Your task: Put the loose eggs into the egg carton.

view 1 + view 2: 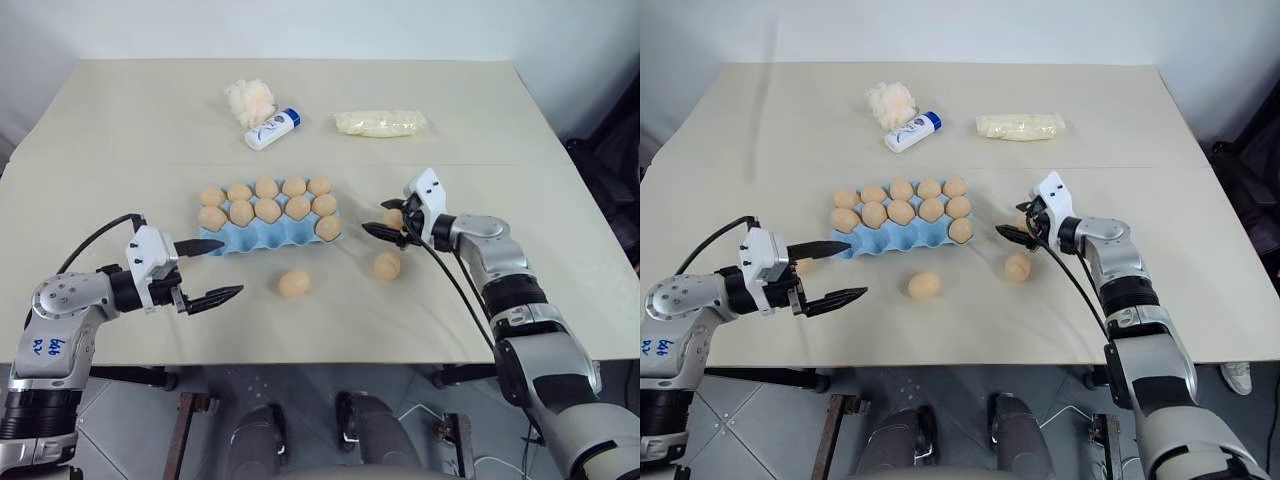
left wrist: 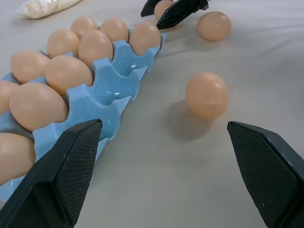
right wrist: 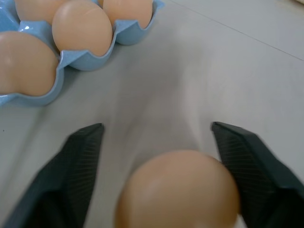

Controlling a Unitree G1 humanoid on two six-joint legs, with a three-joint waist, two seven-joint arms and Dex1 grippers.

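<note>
The light blue egg carton (image 1: 262, 243) lies mid-table. Its two far rows hold several tan eggs and its near row of cups is bare but for one egg at the right end. One loose egg (image 1: 294, 283) rests on the table just in front of the carton, and a second loose egg (image 1: 387, 264) lies to its right. My left gripper (image 1: 231, 267) hovers open at the carton's near left corner, facing the first egg (image 2: 206, 95). Right of the carton, my right gripper (image 1: 376, 216) is closing on a third egg (image 3: 178, 190), which sits between its fingers.
At the back of the table are a fluffy cream puff (image 1: 250, 98), a white bottle with a blue cap (image 1: 272, 129) lying on its side, and a pale yellow lumpy bag (image 1: 380, 123). The table's front edge runs under both forearms.
</note>
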